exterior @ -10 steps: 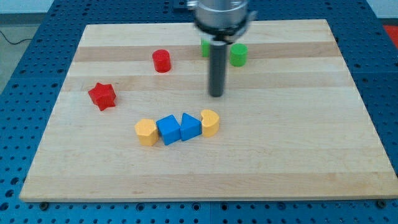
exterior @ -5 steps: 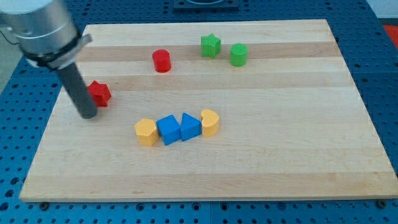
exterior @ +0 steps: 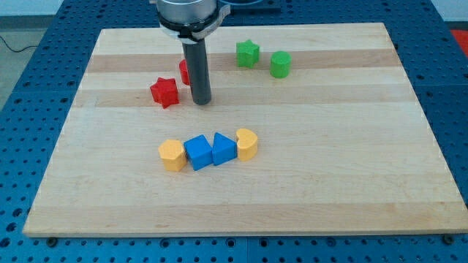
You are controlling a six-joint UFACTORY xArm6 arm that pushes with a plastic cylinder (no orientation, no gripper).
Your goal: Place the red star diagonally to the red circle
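The red star lies on the wooden board, left of centre toward the view's top. The red circle sits just up and right of the star and is mostly hidden behind my rod. My tip rests on the board just right of the star, a small gap apart, and below the red circle.
A green star and a green cylinder-like block sit near the view's top. A row below centre holds a yellow block, two blue blocks and a yellow heart-like block.
The red star has moved right and up, from the board's left side to just below-left of the red circle. My tip swept from the star's left to its right.
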